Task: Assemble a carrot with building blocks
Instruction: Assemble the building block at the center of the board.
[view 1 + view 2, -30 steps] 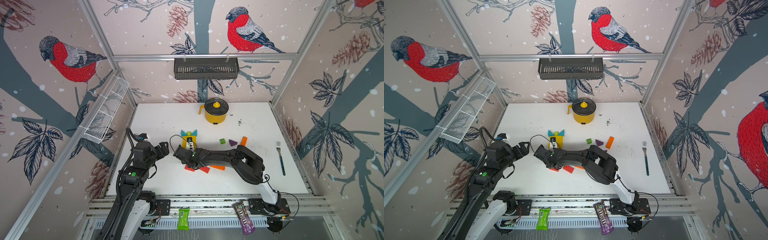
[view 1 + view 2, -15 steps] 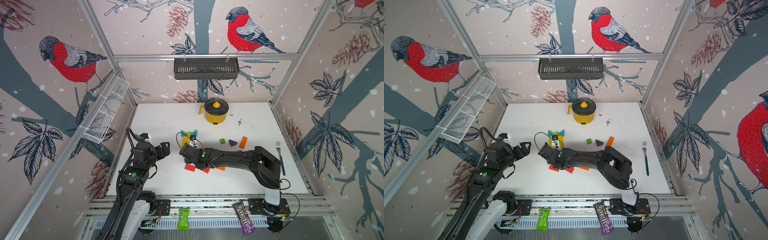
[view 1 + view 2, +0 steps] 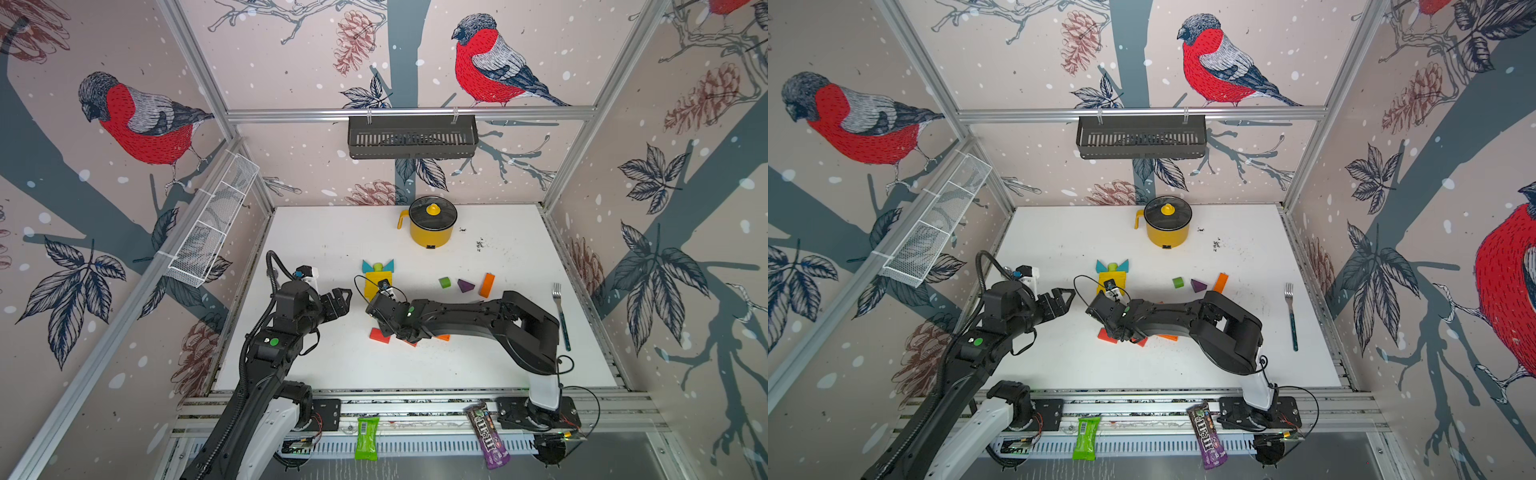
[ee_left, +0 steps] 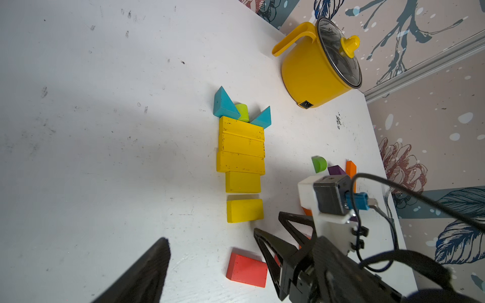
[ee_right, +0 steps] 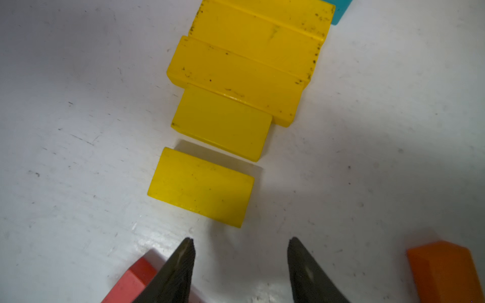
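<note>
Pot (image 3: 432, 226), glossy yellow, glass lid, as reference. Left gripper (image 3: 344, 300) robot-side and left of it, jaws apart, empty. Right gripper (image 5: 240, 240) robot-side, tapered black jaws spread, empty. Scuffed yellow slabs (image 4: 241, 147) rowed robot-side of pot; smooth red slab (image 4: 246, 270) farther out.

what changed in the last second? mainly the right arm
The right pincer pulled back from the yellow column toward the front edge of the table. It now stands open and empty just short of the small yellow block, which lies a gap away from the column. Whether it released that block isn't visible. The left pincer shifted slightly; the yellow pot and fork stayed put.
</note>
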You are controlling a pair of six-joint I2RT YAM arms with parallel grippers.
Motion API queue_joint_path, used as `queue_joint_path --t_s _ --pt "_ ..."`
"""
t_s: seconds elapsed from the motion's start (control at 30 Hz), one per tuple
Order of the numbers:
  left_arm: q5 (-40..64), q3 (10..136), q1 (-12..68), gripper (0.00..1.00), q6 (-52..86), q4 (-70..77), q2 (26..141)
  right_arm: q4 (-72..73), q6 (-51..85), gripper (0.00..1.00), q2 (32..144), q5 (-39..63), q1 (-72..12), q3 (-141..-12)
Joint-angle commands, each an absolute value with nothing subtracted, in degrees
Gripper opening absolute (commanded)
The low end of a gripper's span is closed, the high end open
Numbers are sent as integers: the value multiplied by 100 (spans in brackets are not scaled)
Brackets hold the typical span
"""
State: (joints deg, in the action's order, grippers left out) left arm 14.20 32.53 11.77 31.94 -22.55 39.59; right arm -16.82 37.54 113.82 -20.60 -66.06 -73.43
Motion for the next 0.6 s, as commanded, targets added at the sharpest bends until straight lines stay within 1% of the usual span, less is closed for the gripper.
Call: queue_joint_path --t_s 0.0,0.13,0.33,0.57 --pt "1441 3262 1194 86 3134 -2067 3946 -1803 3727 58 11506 -2087 -6591 -7492" --pt "1441 3258 1207 86 3126 -2072 3943 -1884 3684 55 11569 -2090 -6517 -7571" --pt "1441 3269 1221 86 3123 -2067 3929 -1872 3646 55 11618 -2030 -6523 -7633" --pt "1433 3268 1231 86 3117 -2083 3902 -1925 3677 58 11733 -2035 -6543 -7770"
